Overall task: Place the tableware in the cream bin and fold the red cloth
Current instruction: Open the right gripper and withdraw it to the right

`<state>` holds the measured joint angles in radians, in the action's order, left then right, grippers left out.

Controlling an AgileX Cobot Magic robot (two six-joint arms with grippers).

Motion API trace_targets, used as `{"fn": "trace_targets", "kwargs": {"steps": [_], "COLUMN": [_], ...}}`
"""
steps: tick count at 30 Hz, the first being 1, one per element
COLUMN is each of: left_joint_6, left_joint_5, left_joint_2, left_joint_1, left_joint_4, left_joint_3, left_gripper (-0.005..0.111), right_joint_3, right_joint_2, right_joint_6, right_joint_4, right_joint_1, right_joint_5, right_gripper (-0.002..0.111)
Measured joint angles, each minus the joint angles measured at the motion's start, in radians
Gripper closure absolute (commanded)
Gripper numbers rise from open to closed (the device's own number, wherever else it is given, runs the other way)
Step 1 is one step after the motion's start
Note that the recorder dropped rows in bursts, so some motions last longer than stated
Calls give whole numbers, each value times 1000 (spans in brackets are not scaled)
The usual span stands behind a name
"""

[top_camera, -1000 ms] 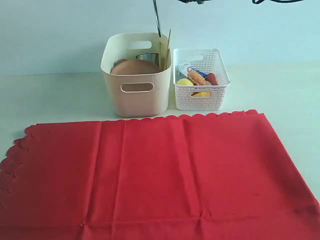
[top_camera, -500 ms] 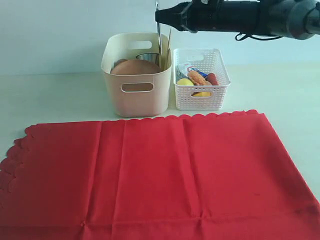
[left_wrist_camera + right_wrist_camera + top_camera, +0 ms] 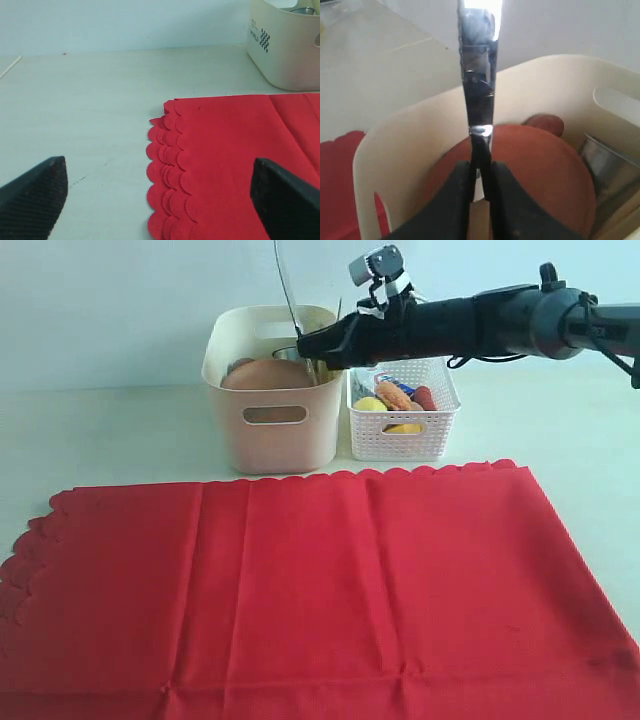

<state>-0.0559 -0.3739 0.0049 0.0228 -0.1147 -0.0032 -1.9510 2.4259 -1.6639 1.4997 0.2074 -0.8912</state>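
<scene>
1. The right hand [image 3: 481, 175] is pressed together on the slim metal utensil [image 3: 480, 85]. It pinches it partway along, so the shaft stands up with a slight lean over the opening of the cream bin [image 3: 270, 430].
2. Under that grip, inside the bin, lies the round brown plate [image 3: 540, 170], with the steel cup [image 3: 607, 160] beside it against a wall.
3. The bowl, spoon and chopsticks cannot be made out for certain. No tableware shows on the counter [image 3: 120, 430] or on the cloth, so the utensil looks like the last piece to go in, and it is not yet released.
4. Just beside the bin stands the white perforated basket [image 3: 403, 435], which holds the food.
5. In front of both containers the red cloth [image 3: 300, 590] lies spread flat on the counter, creased but unfolded.
6. The left hand [image 3: 157, 170] is spread wide and empty. It is held well above the counter, facing the cloth's scalloped side edge, well apart from the bin.
7. My reading is that the tableware half is nearly finished. The whole fold is left to do, and the left hand looks placed to begin it.
</scene>
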Motion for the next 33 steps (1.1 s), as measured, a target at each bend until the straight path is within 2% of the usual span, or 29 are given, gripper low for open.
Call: {"fn": "trace_targets", "kwargs": {"steps": [6,10,17,21,29,33], "left_joint_6": [0,0,0,0,0,0], "left_joint_5": [0,0,0,0,0,0], "left_joint_2": [0,0,0,0,0,0], "left_joint_1": [0,0,0,0,0,0], "left_joint_4": [0,0,0,0,0,0], "left_joint_3": [0,0,0,0,0,0], "left_gripper": [13,13,13,13,13,13], "right_joint_3": [0,-2,-2,-2,-2,-2], "right_joint_2": [0,0,-27,-79,-213,-308], "right_joint_6": [0,7,98,212,661,893], "right_joint_4": [-84,-100,-124,-217,-608,-868], "right_joint_1": [13,13,13,13,13,13], "right_joint_5": [19,21,52,58,46,-54], "right_gripper": [81,70,70,74,108,108]}}
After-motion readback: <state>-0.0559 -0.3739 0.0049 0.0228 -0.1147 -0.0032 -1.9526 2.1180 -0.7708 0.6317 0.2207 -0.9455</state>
